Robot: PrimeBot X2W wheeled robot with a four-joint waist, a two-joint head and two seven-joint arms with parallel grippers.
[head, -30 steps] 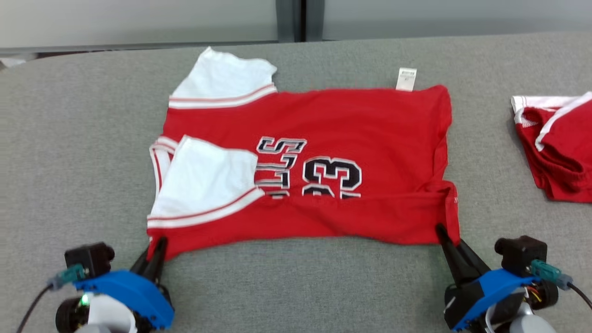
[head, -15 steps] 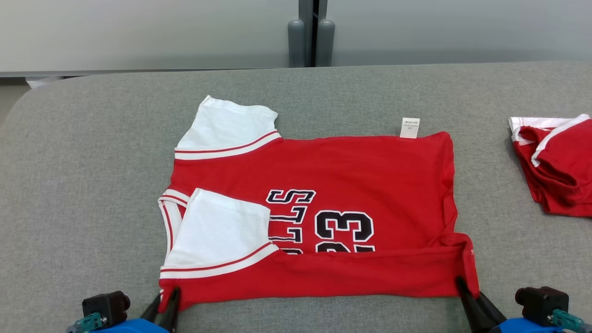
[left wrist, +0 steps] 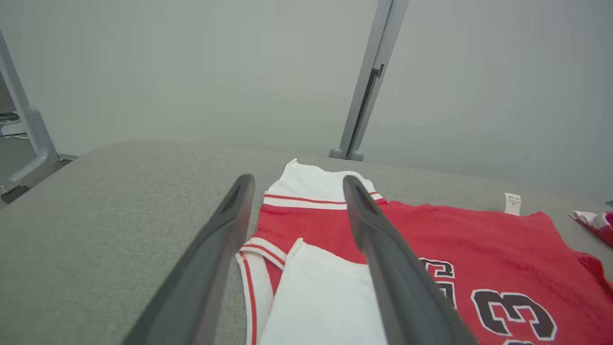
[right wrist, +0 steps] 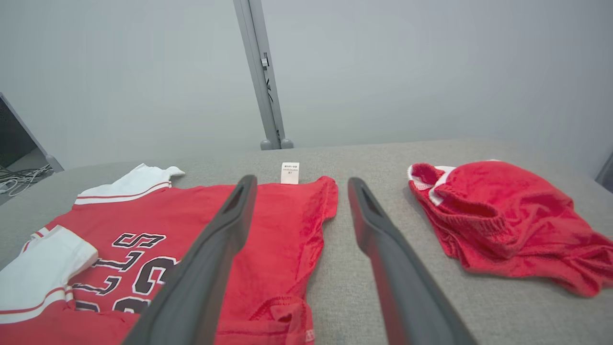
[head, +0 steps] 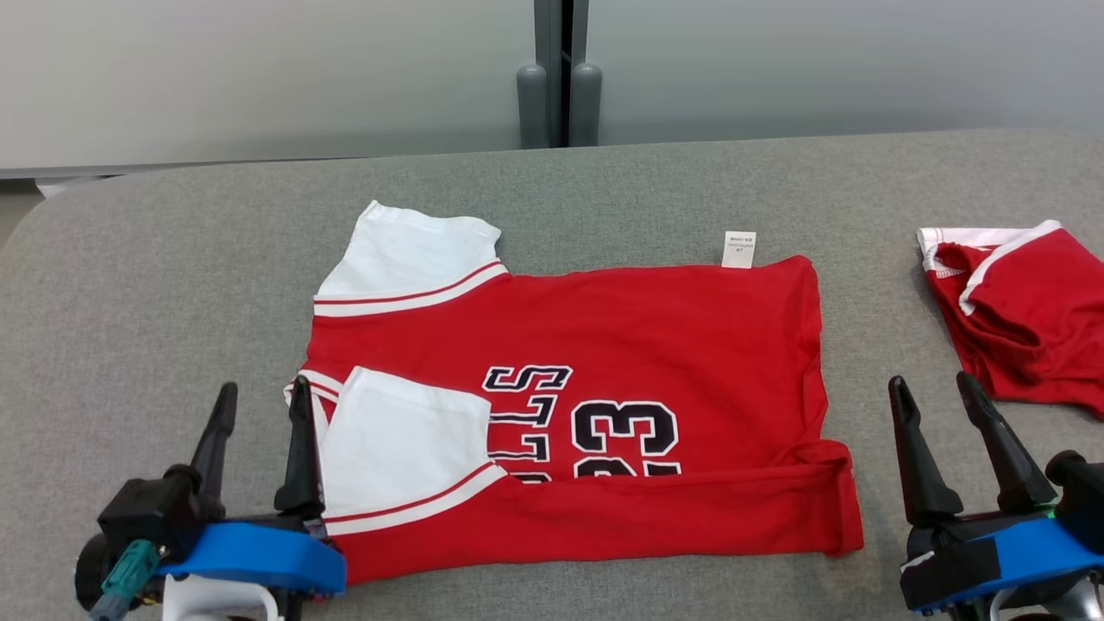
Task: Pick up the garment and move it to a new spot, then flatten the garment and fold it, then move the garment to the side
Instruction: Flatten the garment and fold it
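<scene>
red jersey (head: 604, 336), fold step — near edge turned over, left tool (head: 263, 385) and right tool (head: 931, 380) open, empty — next fold needs regrasp.

Red jersey (head: 655, 328) on grey table (head: 172, 259)
White sleeves (head: 405, 431), red-striped cuffs (head: 414, 509), black white-edged numerals (head: 625, 429); red white-trimmed shorts (head: 1026, 319) at three o'clock.

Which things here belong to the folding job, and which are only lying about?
Belong to the job: red jersey, lying on the grey table; left pincer, open; right pincer, open.
Only lying about: second red garment, crumpled at the table's right; partition posts behind.
</scene>
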